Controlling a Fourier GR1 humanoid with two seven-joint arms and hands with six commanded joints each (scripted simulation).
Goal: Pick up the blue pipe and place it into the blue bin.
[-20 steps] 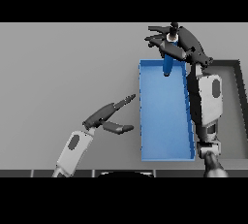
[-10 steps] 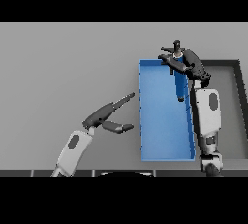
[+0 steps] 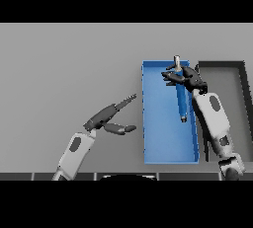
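The blue pipe [image 3: 181, 98], with grey ends, runs lengthwise over the right side of the blue bin [image 3: 160, 143]. Its far end pokes out past the bin's back wall and its near end points down into the bin. My right hand [image 3: 190, 80] is curled round the pipe's upper part, fingers reaching across it to the left. I cannot tell whether the pipe's lower end touches the bin floor. My left hand [image 3: 105, 118] hovers over the table left of the bin, fingers straight and thumb apart, holding nothing.
A dark grey tray [image 3: 232, 81] stands right beside the blue bin, partly covered by my right forearm. Grey table stretches to the left and behind the bin.
My right hand has come down and nearer with the pipe, which tipped from upright above the bin's back edge to slanting low inside it. The left hand has hardly moved.
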